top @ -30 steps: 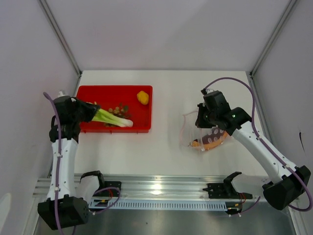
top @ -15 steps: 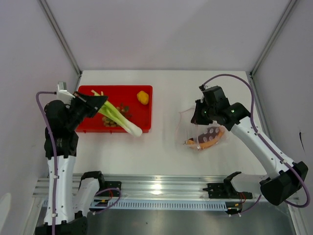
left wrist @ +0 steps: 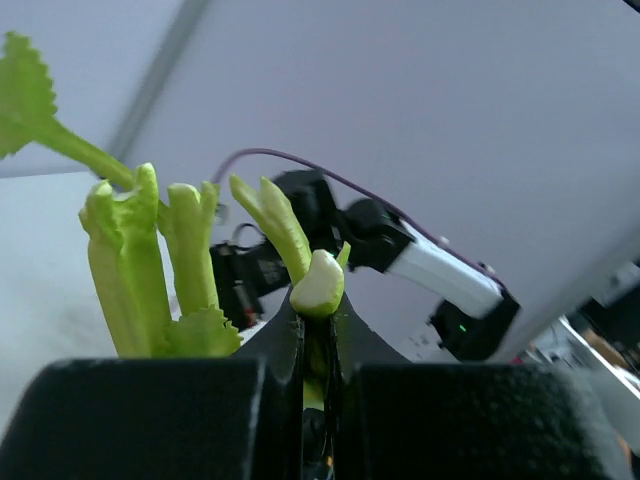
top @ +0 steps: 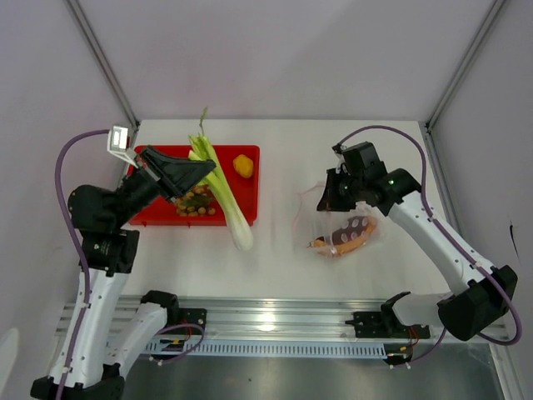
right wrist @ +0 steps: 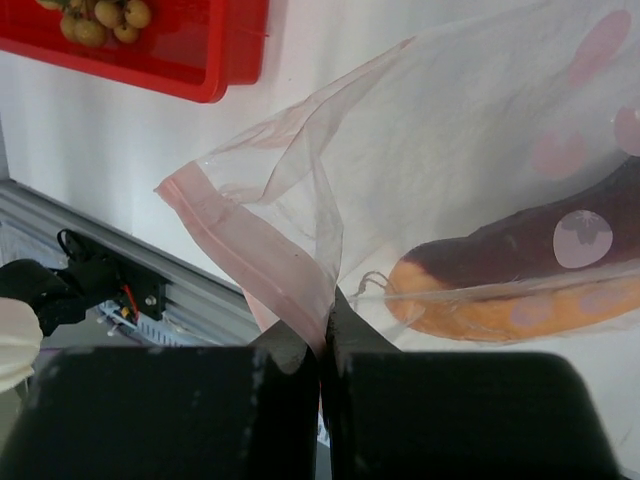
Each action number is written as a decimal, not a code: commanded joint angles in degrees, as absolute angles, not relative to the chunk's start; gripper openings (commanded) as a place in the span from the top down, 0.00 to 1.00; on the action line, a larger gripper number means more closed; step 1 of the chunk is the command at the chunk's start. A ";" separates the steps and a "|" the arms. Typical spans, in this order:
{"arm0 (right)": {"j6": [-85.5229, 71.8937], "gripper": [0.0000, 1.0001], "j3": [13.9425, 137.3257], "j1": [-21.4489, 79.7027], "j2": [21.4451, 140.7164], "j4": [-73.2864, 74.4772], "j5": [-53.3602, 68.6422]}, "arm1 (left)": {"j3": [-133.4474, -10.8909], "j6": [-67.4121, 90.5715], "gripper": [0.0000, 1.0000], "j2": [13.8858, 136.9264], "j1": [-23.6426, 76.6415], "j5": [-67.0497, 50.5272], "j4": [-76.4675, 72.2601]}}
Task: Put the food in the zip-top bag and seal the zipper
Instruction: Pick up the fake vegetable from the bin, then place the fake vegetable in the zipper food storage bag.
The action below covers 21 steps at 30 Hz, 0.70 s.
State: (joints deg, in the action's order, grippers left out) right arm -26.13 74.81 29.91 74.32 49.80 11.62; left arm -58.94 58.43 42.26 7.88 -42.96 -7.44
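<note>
My left gripper (top: 204, 169) hangs over the red tray (top: 250, 197), shut on the long green-white stalks (top: 226, 204). Their white end points at the table in front of the tray and their leaves point to the far wall. In the left wrist view one stalk (left wrist: 318, 283) is pinched between the jaws, with the others (left wrist: 190, 250) beside it. My right gripper (top: 337, 190) is shut on the zipper (right wrist: 250, 250) of the zip-top bag (top: 333, 218), holding its mouth up. Inside lie the purple-brown sweet potato (right wrist: 520, 245) and the orange carrot-like piece (right wrist: 500, 305). The yellow fruit (top: 242, 166) and tan berries (top: 197, 204) sit in the tray.
The tray stands at the table's left, the bag at centre right. An aluminium rail (top: 275, 321) with the arm bases runs along the near edge. White walls close in the back and both sides.
The left arm has lifted the stalks off the tray and swung them round, white end toward the table front. The right gripper has drawn the bag's mouth slightly left.
</note>
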 commanded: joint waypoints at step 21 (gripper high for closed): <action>-30.50 1.00 74.44 35.51 74.09 46.06 29.71 | -68.03 47.11 0.99 58.35 31.46 -41.31 -25.66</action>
